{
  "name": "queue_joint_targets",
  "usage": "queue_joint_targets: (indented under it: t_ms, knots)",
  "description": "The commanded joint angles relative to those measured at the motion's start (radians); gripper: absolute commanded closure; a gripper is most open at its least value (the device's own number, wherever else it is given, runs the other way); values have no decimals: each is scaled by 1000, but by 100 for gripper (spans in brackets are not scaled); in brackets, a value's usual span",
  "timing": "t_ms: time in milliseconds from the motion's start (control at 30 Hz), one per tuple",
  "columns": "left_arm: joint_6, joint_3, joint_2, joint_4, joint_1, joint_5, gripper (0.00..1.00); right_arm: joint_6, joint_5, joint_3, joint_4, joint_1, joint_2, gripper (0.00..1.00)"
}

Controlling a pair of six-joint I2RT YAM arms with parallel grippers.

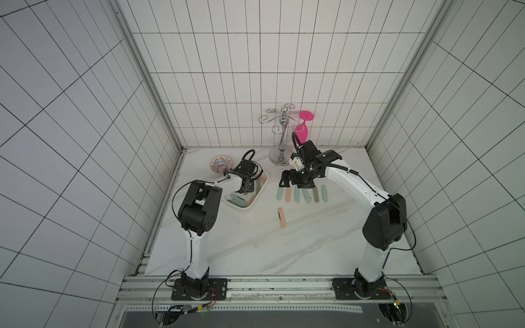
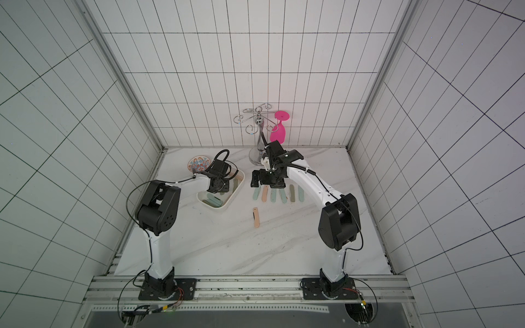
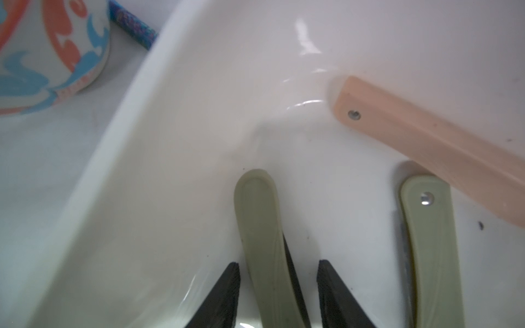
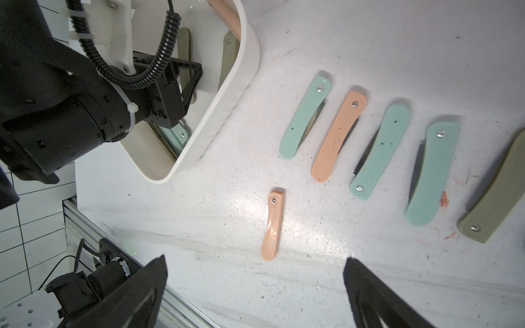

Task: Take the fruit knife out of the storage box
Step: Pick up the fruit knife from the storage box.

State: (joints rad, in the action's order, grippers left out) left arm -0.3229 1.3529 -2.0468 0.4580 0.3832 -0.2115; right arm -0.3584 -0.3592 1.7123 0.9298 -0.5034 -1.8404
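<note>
The marble table [image 1: 255, 241] is carrying the white storage box [image 1: 250, 208], with a patterned bowl [image 1: 221, 164] sitting just outside the storage box's far corner. The left gripper [image 3: 277, 264] is reaching down inside the storage box. Its jaws are standing narrowly apart on either side of an olive fruit knife [image 3: 261, 227], which is lying flat on the storage box's floor. A sliver of floor is showing beside one finger, so nothing is being clamped. The right gripper [image 4: 255, 258] is hovering outside the storage box over a row of folded knives [image 1: 301, 194], gaping wide and holding nothing. A second olive knife [image 3: 426, 241] and a peach knife [image 3: 426, 136] are lying inside the storage box too.
</note>
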Motion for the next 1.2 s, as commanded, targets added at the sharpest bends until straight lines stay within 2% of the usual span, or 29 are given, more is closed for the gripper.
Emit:
queue_joint_targets:
  t_ms: [0, 367, 467, 1167]
  knots:
    - [-1, -36, -64, 79, 1, 45, 58, 0, -11, 3, 8, 7, -7, 2]
    - [2, -99, -40, 62, 0, 71, 82, 0, -27, 29, 13, 7, -32, 2]
    - [7, -102, -22, 58, 0, 85, 85, -2, -30, 33, 13, 5, -35, 1]
    - [29, -98, 173, 51, -37, 208, 88, -29, -66, 113, -1, -3, -91, 1]
